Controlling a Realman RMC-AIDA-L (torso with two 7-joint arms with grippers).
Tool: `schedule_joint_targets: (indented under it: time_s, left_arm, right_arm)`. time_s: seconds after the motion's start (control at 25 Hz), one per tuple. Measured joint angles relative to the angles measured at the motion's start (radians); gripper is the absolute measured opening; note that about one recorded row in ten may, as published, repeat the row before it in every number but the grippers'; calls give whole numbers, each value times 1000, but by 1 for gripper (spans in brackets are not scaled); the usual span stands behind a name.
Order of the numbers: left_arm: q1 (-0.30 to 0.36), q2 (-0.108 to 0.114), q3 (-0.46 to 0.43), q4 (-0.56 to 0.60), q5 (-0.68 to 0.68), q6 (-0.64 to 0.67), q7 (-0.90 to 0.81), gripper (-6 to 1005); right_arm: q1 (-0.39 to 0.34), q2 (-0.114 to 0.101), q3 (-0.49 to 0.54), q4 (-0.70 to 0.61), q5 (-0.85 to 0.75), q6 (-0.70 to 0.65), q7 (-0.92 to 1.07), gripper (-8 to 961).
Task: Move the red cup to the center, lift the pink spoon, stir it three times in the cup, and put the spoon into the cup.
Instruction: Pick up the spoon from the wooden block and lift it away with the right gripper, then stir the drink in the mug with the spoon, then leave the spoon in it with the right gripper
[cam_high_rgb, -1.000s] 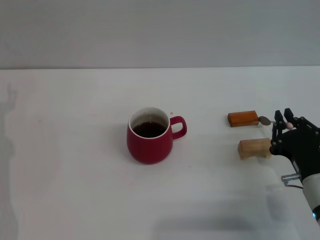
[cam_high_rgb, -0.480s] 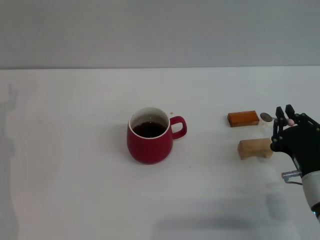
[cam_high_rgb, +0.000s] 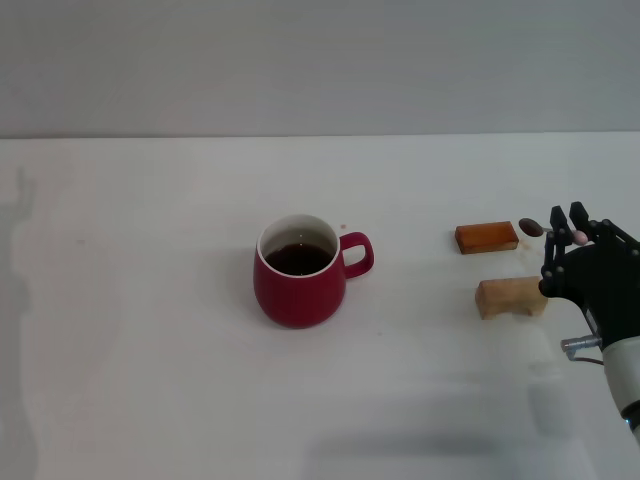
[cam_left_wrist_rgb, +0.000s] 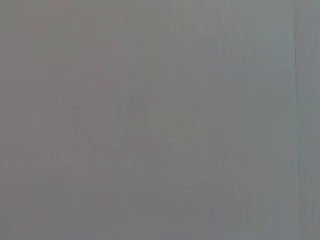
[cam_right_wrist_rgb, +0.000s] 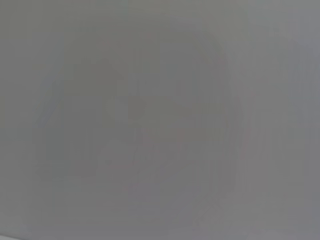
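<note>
The red cup (cam_high_rgb: 300, 272) stands upright near the middle of the white table, handle toward the right, dark liquid inside. At the right edge of the head view my right gripper (cam_high_rgb: 566, 237) is shut on the pink spoon (cam_high_rgb: 558, 233). The spoon's grey bowl sticks out to the left, just above and right of the orange-brown block; a bit of pink handle shows between the fingers. The spoon is lifted off the blocks. My left arm is out of view. Both wrist views show only a blank grey surface.
Two small wooden blocks lie right of the cup: an orange-brown one (cam_high_rgb: 486, 237) farther back and a pale one (cam_high_rgb: 510, 297) nearer, just left of my right gripper. The white table (cam_high_rgb: 150, 350) stretches open to the left and front.
My right gripper has risen slightly with the spoon; the spoon's bowl has lifted from beside the orange-brown block and now hangs higher. The cup has not moved.
</note>
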Motion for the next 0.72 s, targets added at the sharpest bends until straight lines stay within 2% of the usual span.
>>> schedule_joint_targets:
  time_s: [0.72]
  left_arm:
    - [5,0,0,-4,2,0,0,832]
  right_arm:
    - [-30,-1,10,76,-1,4,-50,132]
